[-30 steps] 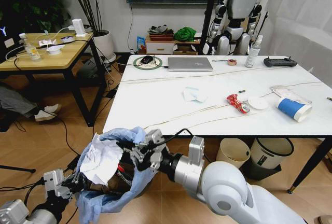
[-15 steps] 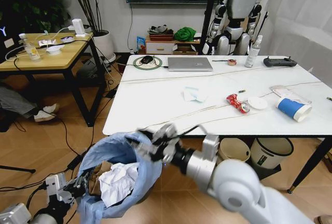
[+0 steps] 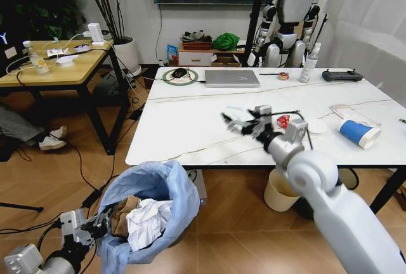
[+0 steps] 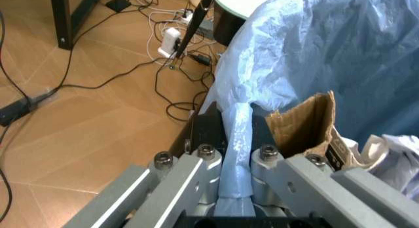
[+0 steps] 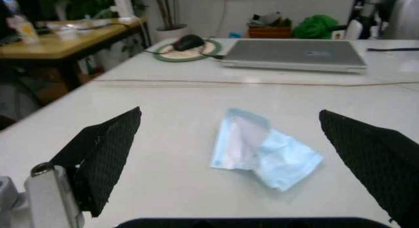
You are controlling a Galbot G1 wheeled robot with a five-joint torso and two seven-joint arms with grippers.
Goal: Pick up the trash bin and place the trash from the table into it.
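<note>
The trash bin [image 3: 152, 207], dark with a light-blue bag, hangs low at the left beside the table [image 3: 184, 128]. My left gripper [image 3: 95, 226] is shut on its rim; the left wrist view shows the fingers [image 4: 203, 162] clamping rim and bag [image 4: 237, 139]. A cardboard box [image 4: 304, 127] and white tissues [image 3: 149, 220] lie inside. My right gripper [image 3: 244, 122] hovers open over the tabletop, its fingers [image 5: 105, 154] on either side of a pale blue packet [image 5: 262, 152]. Farther right lie a crushed red can [image 3: 283, 120], a blue-white paper cup [image 3: 360, 132] and a flat plastic packet [image 3: 347, 111].
A silver laptop [image 3: 232, 78], a spray bottle [image 3: 309, 63] and a black controller [image 3: 342, 76] sit at the table's far side. A cream bin [image 3: 279, 191] and a white bin [image 3: 333, 188] stand underneath. A wooden table [image 3: 51, 65] stands at left; cables cross the floor.
My right gripper has left the bin and swung right over the table to the pale blue packet. The white tissue now lies in the bin, which hangs slightly lower.
</note>
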